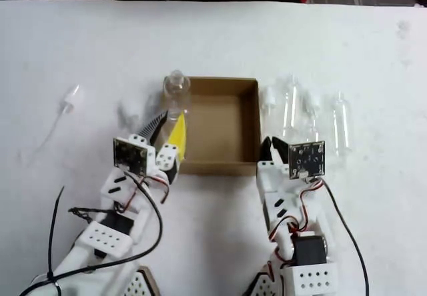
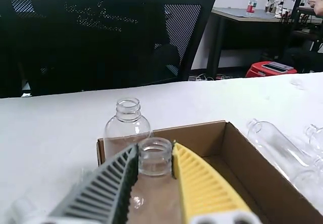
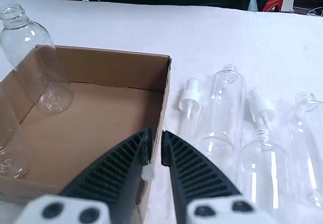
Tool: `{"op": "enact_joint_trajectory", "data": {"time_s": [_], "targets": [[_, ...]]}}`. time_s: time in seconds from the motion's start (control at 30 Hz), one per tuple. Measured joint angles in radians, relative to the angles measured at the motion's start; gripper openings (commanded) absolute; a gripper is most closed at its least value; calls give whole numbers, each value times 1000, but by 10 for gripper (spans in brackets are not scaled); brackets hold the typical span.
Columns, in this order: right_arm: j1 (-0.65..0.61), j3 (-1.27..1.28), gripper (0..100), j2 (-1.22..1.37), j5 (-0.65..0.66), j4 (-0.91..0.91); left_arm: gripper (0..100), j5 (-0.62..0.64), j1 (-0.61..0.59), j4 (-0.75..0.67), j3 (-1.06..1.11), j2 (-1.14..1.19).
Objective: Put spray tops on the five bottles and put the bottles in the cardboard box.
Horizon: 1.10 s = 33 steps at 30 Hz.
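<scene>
My left gripper, with one grey and one yellow finger, is shut on the neck of a clear bottle at the left wall of the cardboard box. A second clear bottle leans at the box's far left corner, its base apparently inside. My right gripper sits at the box's near right corner, its black fingers slightly apart and holding no spray top. Three topless bottles and two spray tops lie to the right of the box.
Another white spray top lies alone far left on the white table. A black mesh chair stands beyond the far table edge. The box floor is mostly bare.
</scene>
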Motion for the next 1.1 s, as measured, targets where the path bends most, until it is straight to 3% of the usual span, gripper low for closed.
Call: {"op": "enact_joint_trajectory", "data": {"time_s": [0.1, 0.67, 0.8, 1.1], "targets": [[0, 0, 22, 0, 0, 0, 163, 0, 0, 2, 0, 0], [0, 0, 22, 0, 0, 0, 155, 0, -31, 75, 0, -66], [0, 0, 21, 0, 3, 0, 158, 6, -43, 189, 6, -198], [0, 0, 21, 0, 133, 0, 158, 60, -51, 629, 14, -618]]}}
